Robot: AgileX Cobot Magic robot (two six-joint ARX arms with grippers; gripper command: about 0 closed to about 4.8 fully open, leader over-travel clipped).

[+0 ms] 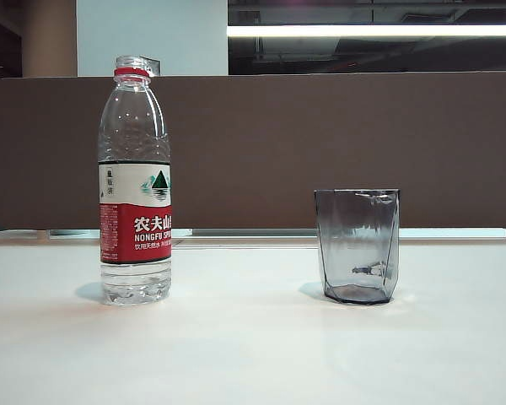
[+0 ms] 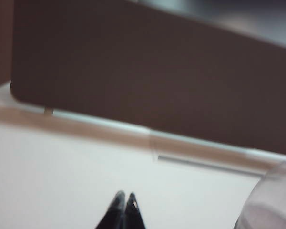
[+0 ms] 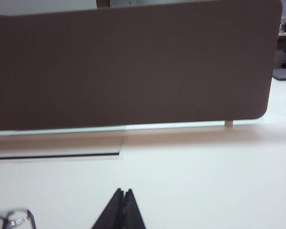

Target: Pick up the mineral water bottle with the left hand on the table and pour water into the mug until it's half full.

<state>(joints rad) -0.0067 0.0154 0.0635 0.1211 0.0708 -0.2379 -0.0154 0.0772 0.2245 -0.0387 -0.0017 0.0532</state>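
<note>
The mineral water bottle stands upright and uncapped on the left of the white table; water fills only its lowest part. The smoky grey mug stands to its right, well apart from it. Neither arm shows in the exterior view. In the left wrist view my left gripper is shut with nothing in it, well above the table, and the bottle's shoulder shows blurred at the frame's edge, off to one side. My right gripper is shut and empty too, with the mug's rim off to its side.
A brown partition panel runs along the table's far edge. A flat cable-slot cover lies flush in the tabletop near that panel.
</note>
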